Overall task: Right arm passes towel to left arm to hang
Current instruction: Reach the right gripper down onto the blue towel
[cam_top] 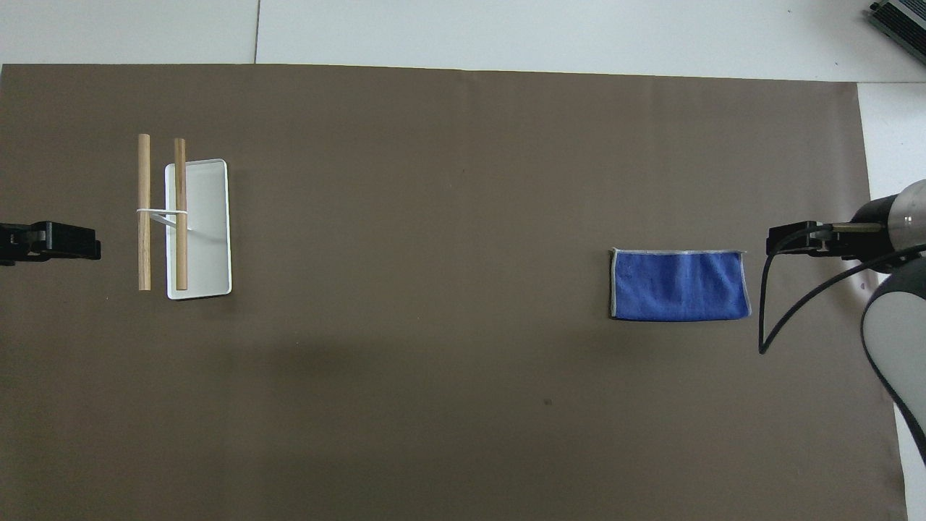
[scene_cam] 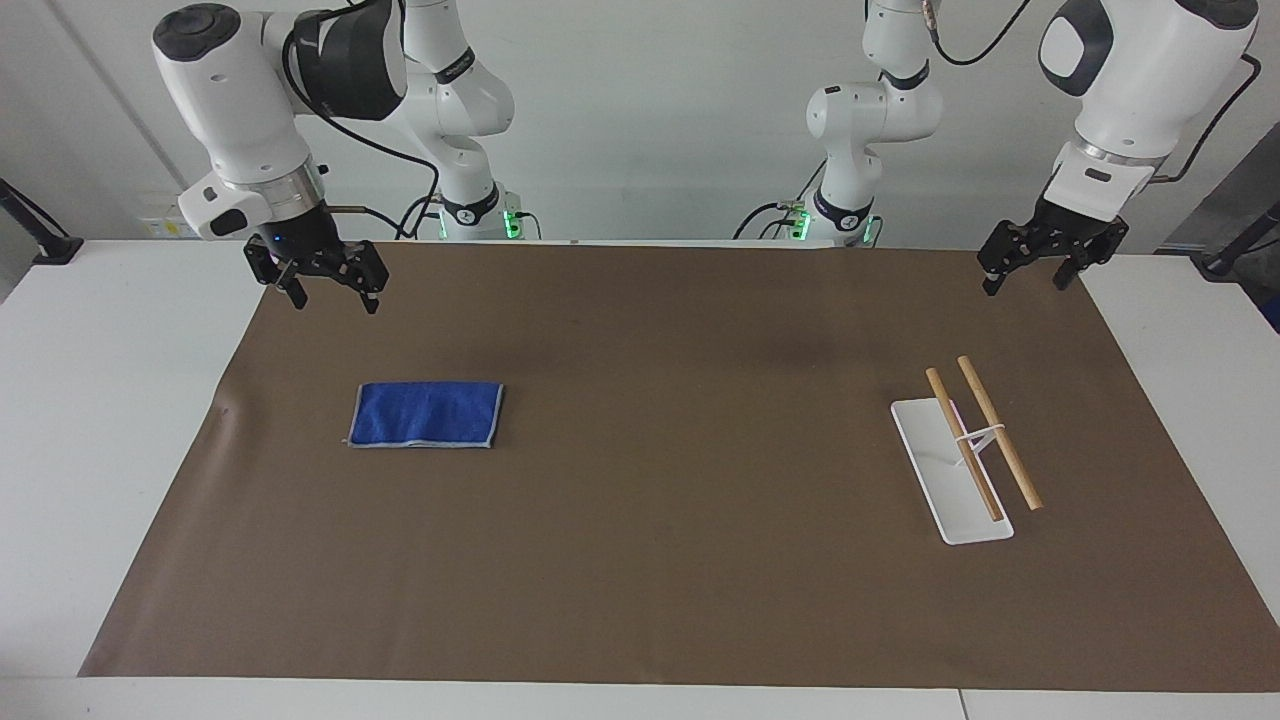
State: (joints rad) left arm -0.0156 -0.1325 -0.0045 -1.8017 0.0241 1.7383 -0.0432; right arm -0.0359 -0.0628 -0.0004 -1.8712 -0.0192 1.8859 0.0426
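Note:
The blue towel (scene_cam: pixel 425 414) (cam_top: pixel 678 284) lies flat on the brown mat toward the right arm's end of the table, with nothing touching it. My right gripper (scene_cam: pixel 335 302) (cam_top: pixel 780 239) hangs open in the air over the mat just off the towel's outer end, a loose black cable looping from its wrist. My left gripper (scene_cam: pixel 1025 286) (cam_top: pixel 90 243) waits open and empty over the mat's edge at the left arm's end. A white tray (scene_cam: pixel 925 440) (cam_top: pixel 210 217) carrying two raised wooden rods (scene_cam: pixel 1000 432) (cam_top: pixel 144 210) stands near it.
The brown mat (scene_cam: pixel 680 520) (cam_top: pixel 434 362) covers most of the white table (scene_cam: pixel 100 420), with bare white margins at both ends. A dark device (cam_top: pixel 901 18) sits at the table's corner farthest from the robots, at the right arm's end.

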